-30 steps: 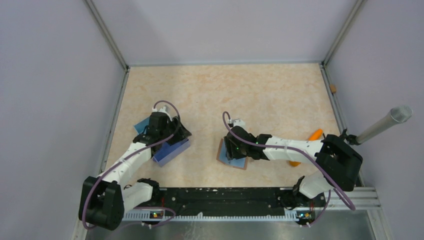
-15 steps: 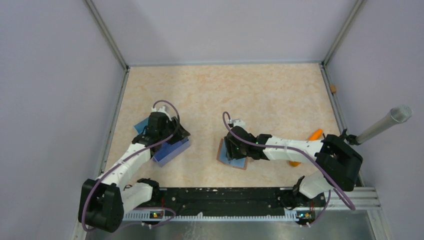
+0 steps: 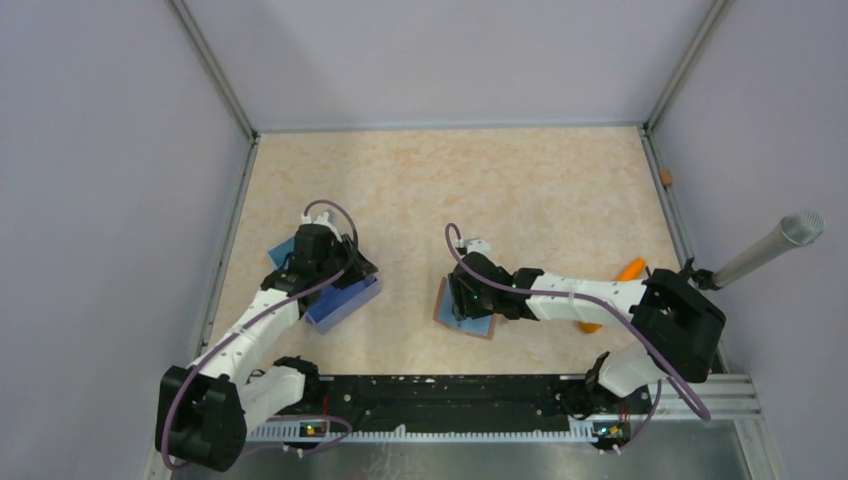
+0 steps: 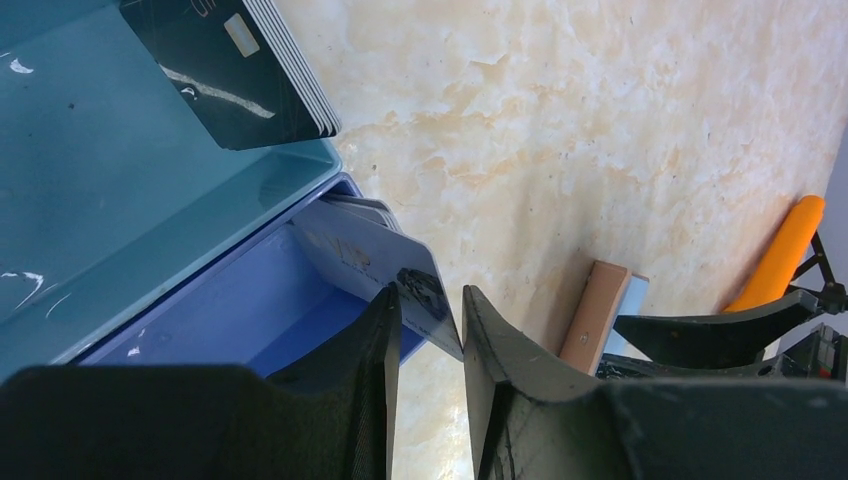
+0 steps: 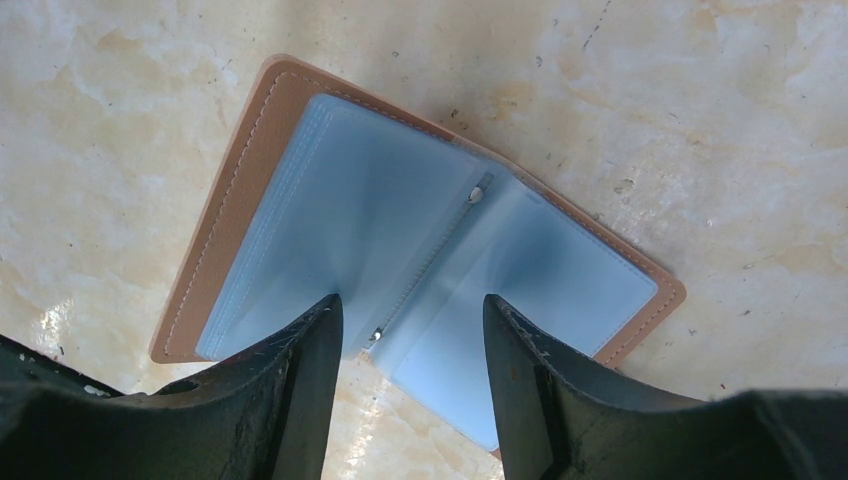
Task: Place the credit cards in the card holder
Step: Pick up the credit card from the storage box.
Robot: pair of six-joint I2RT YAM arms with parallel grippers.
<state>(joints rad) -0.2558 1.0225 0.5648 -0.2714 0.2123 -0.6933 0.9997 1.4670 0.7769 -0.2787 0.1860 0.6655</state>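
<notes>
I see a tan-brown card holder (image 5: 420,250) with pale blue sleeves, a blue box (image 4: 120,190), black cards (image 4: 225,70) inside it, and a beige marbled table (image 3: 500,190).

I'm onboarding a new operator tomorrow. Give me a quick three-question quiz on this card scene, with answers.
1. True or false: the card holder lies open on the table.
2. Fill in: the pale card between the left gripper fingers sits in a ___ box.
3. Which gripper is over the card holder? A) left gripper B) right gripper
Key: 1 true; 2 blue; 3 B.
</notes>
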